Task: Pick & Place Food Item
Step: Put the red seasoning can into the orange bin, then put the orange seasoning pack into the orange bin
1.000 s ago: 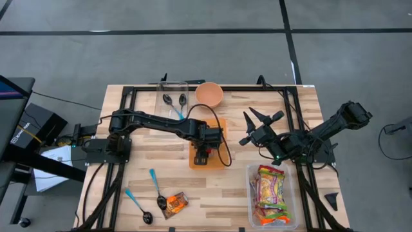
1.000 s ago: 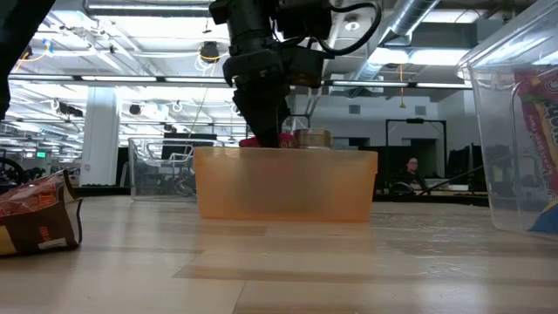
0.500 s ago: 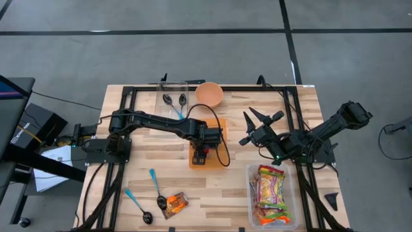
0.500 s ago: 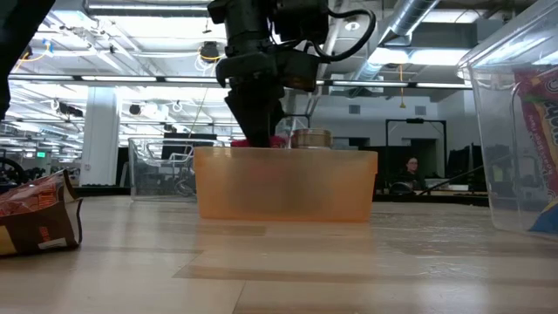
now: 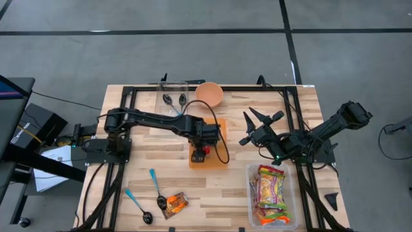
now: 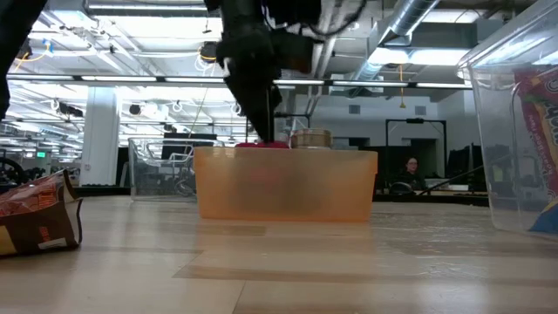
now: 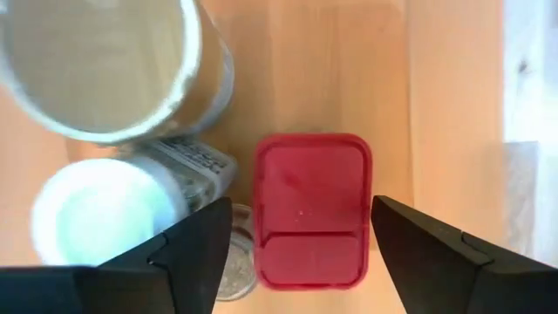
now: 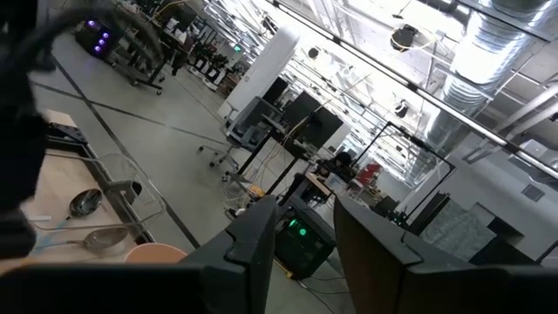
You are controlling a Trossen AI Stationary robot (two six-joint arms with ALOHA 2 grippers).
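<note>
Orange bin (image 5: 219, 125) holds red-lidded box (image 7: 311, 209); left claw (image 7: 301, 240) released above.

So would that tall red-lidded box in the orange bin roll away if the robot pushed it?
Probably not. The tall red-lidded rectangular box has a broad lid and straight sides, so it would likely slide, not roll. It looks stiff, like hard plastic. Standing upright in the translucent orange bin, between the left gripper's open fingers, it seems unlikely to tip.

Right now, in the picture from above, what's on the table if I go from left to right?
Spoons → snack packet → orange bin with the left pincer over it → right pincer → clear box of snack bags.
</note>
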